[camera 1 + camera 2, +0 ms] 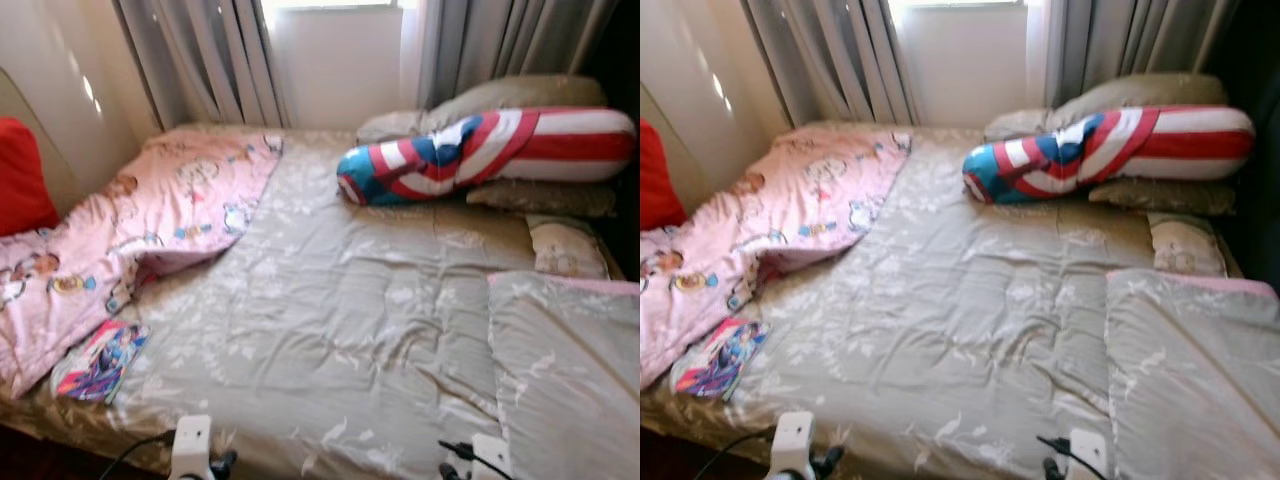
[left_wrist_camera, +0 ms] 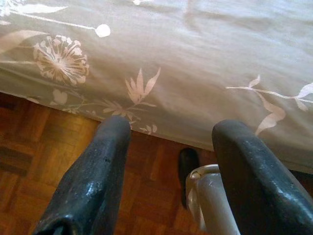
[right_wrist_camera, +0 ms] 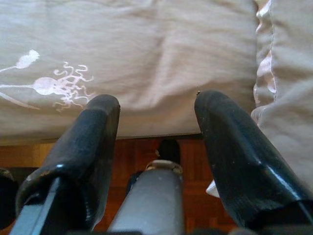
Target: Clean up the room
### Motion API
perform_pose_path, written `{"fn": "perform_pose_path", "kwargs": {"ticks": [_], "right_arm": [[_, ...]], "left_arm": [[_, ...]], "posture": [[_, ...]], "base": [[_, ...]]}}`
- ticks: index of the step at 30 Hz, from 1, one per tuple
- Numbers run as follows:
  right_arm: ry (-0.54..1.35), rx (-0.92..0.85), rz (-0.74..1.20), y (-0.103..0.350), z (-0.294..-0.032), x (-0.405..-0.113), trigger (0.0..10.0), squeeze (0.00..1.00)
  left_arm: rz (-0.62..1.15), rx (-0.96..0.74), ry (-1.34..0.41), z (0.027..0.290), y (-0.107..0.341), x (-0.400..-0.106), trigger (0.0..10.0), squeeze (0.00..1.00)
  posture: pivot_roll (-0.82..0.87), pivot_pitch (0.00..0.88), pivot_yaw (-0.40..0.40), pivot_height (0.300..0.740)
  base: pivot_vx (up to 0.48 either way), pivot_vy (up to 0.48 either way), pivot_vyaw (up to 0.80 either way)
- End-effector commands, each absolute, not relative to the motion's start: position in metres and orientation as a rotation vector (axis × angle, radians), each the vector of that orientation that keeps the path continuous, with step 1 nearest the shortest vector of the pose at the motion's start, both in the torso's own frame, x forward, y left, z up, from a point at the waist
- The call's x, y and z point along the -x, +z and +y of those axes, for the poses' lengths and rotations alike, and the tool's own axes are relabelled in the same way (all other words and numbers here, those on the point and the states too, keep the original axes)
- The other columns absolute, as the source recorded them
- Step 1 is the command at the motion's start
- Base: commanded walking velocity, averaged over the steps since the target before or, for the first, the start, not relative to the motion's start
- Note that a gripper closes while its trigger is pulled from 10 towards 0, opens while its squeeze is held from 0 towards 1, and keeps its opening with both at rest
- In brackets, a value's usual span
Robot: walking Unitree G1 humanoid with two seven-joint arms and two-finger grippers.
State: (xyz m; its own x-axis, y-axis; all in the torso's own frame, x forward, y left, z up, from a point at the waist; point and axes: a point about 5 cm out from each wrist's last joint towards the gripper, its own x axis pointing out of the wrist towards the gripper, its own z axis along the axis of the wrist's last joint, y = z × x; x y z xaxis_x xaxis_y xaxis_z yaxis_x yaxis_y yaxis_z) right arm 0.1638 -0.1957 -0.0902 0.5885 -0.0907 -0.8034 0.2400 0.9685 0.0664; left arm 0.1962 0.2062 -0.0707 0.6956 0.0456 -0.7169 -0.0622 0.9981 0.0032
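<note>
Both grippers, left (image 2: 166,142) and right (image 3: 156,117), hang low at the bed's (image 1: 350,330) near edge, jaws apart and empty over wood floor (image 2: 29,161). Beyond, a pink blanket (image 1: 150,220) sprawls across the left side, a striped bolster (image 1: 500,150) lies by the pillows (image 1: 500,95), a small book (image 1: 100,362) near the corner.

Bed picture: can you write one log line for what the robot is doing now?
stage: facing bed | left gripper: open, empty, at bed edge | right gripper: open, empty | pink blanket rumpled | book near corner
</note>
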Motion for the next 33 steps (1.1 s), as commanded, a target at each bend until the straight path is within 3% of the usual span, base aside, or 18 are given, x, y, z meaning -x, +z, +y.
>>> {"fn": "perform_pose_path", "kwargs": {"ticks": [1, 33], "right_arm": [[-0.18, -0.185, 0.911, -0.0886, -0.1899, -0.1693, 10.0, 0.0], [-0.175, -0.198, 0.906, -0.0877, -0.1879, -0.1724, 10.0, 0.0]], "left_arm": [[0.817, 0.028, 0.076, 0.2103, -0.0718, -0.1938, 10.0, 0.0], [0.812, 0.028, 0.078, 0.2123, -0.0702, -0.1964, 10.0, 0.0]], "posture": [[0.01, 0.032, 0.014, 0.74], [0.01, 0.026, 0.015, 0.74]], "base": [[0.0, 0.315, 0.0], [0.0, 0.333, 0.0]]}}
